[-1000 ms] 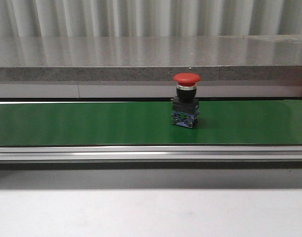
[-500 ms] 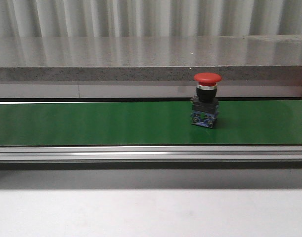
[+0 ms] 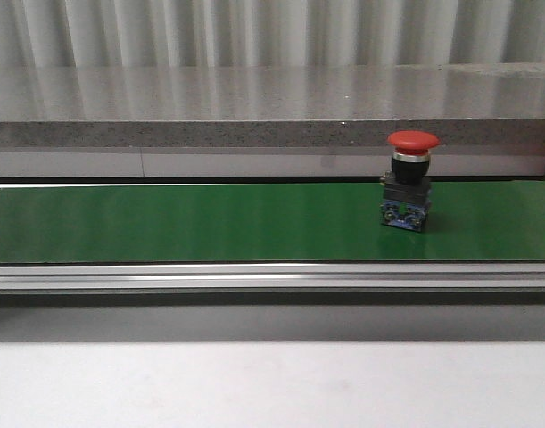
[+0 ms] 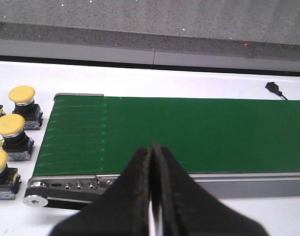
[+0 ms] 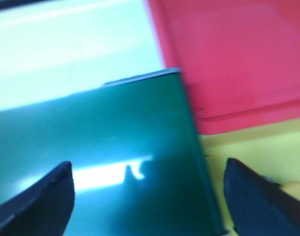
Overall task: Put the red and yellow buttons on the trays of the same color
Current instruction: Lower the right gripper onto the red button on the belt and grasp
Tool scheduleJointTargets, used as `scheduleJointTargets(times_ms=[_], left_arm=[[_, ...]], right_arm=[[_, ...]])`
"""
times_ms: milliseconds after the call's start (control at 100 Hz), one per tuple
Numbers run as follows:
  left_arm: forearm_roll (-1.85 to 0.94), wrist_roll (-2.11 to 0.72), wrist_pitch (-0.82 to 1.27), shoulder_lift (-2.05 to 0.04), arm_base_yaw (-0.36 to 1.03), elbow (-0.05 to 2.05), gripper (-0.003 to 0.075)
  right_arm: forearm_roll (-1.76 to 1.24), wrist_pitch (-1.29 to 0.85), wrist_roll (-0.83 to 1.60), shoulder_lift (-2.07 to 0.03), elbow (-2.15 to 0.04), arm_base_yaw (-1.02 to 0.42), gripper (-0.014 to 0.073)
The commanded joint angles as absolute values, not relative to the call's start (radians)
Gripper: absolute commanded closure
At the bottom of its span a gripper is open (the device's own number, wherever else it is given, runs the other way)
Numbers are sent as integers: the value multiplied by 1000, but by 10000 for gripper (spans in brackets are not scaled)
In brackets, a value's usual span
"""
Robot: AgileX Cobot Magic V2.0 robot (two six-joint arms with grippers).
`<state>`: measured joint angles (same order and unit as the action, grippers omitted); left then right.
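A: Red button [image 3: 411,141] first: where does it stand?

B: Upright on the green conveyor belt [image 3: 183,223], toward the belt's right end in the front view, red mushroom cap on top, black body below, blue block at the base. Neither claw shows in that view, and the button shows in neither wrist view, so I cannot place it against a claw.

A: What lies near the left claw [image 4: 151,206]?

B: It hangs over the near rail of the belt [image 4: 189,135], close to the belt's roller end. Its fingers [image 4: 135,196] are pressed together, nothing between them. Off that end of the belt, on the white worktop [image 4: 140,81], three yellow buttons [image 4: 10,125] stand in a row, upright, just beside one another. A small black part with a cable [image 4: 272,87] lies on the worktop beyond the belt.

A: And the right claw [image 5: 150,196]?

B: Spread wide, one dark finger [image 5: 39,201] at each side of a blurred picture, holding nothing. Under it is the other end of the belt [image 5: 105,147]. Just past that end sit the red tray [image 5: 238,54] and the yellow tray [image 5: 248,147], edge to edge. A yellow shape at the picture's corner, by the finger, is too blurred to name.
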<state>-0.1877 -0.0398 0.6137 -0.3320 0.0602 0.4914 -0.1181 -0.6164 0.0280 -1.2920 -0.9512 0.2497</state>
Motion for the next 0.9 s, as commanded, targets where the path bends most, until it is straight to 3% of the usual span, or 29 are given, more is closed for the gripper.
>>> scheduleJointTargets(times_ms=[0,390,890], left_arm=[[-202,-44,539,-340,70,517,740],[-202,-44,539,-340,70,517,740],[-202,-44,539,-340,70,517,740]], right_arm=[[-119,-604,91,-1261,-978,184,-22],[-120,-671,211,-1269,-978,-61,-22],[-132,-528,217,-1394,-980,-184,-21]])
